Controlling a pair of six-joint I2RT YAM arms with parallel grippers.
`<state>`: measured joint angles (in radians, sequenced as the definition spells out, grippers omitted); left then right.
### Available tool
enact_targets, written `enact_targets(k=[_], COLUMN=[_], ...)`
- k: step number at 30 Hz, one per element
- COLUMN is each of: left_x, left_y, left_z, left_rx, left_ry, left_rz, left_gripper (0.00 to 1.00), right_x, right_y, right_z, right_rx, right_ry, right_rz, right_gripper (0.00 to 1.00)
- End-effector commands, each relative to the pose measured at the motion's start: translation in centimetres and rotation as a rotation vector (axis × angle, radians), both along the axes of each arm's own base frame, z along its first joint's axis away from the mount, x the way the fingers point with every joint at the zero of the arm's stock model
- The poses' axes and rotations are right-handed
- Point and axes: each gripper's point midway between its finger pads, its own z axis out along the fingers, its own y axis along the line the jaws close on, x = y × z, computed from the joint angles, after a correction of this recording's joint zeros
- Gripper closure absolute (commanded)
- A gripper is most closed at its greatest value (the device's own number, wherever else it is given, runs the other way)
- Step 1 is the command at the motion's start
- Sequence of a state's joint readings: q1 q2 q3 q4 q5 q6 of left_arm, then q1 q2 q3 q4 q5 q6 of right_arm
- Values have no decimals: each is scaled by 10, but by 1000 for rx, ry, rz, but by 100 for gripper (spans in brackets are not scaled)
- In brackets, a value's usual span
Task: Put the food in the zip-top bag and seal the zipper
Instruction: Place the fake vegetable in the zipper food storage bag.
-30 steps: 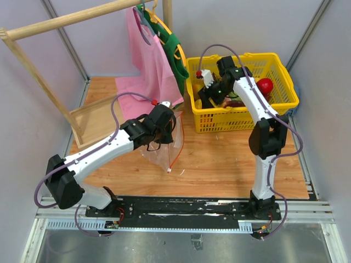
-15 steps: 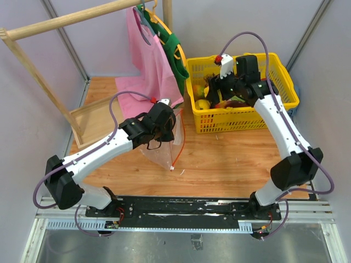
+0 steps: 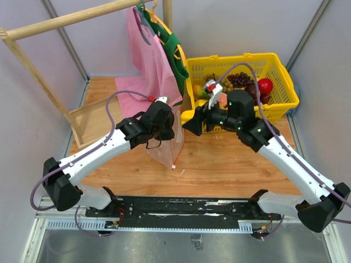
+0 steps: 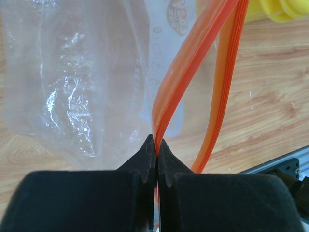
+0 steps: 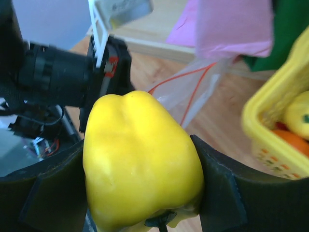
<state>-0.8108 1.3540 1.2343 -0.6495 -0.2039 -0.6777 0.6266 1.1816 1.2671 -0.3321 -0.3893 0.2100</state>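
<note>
The clear zip-top bag (image 3: 163,149) hangs over the wooden tabletop with its mouth apart. My left gripper (image 4: 156,145) is shut on one side of the red-orange zipper (image 4: 193,58), and the crinkly bag (image 4: 72,87) hangs beyond it. The other zipper strip curves free to the right, with the white slider (image 3: 174,166) at the bottom. My right gripper (image 5: 140,179) is shut on a yellow pepper (image 5: 140,159), just right of the bag's mouth and higher than my left gripper (image 3: 169,125). In the top view the pepper shows at my right gripper's fingertips.
A yellow basket (image 3: 285,101) at the back right holds a red apple (image 3: 265,85), dark grapes (image 3: 238,80) and an orange (image 5: 289,140). Pink (image 3: 151,60) and green (image 3: 174,49) cloth bags hang from a wooden rack (image 3: 33,60). A wooden tray (image 3: 93,118) lies at the left.
My right arm has come up out of the basket with the yellow pepper and swung left and nearer, to the bag's mouth. The left gripper has held the zipper almost still.
</note>
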Motion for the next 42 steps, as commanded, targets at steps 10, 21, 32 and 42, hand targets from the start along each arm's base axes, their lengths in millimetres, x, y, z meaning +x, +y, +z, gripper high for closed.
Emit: enact_targets(k=[10,21,32,42], left_x=[-11,-30,-35,-35], left_y=[-8,-13,-25,-26], left_z=[33,36,45,50], left_rx=[-146,-193,-280,-339], left_ry=[-29,-3,-4,-17], left_rz=[-38,-122,-153,-127], left_gripper=[100,100,100,100], right_x=[-6,10,-23,-51], right_y=[48,35,63,65], right_z=[-81,-110,-115,-108], right_rx=[20,-79,-6,64], right_ry=[185,165,21,-174], right_rz=[22,-67,259,414], right_gripper=[99,99,90,82])
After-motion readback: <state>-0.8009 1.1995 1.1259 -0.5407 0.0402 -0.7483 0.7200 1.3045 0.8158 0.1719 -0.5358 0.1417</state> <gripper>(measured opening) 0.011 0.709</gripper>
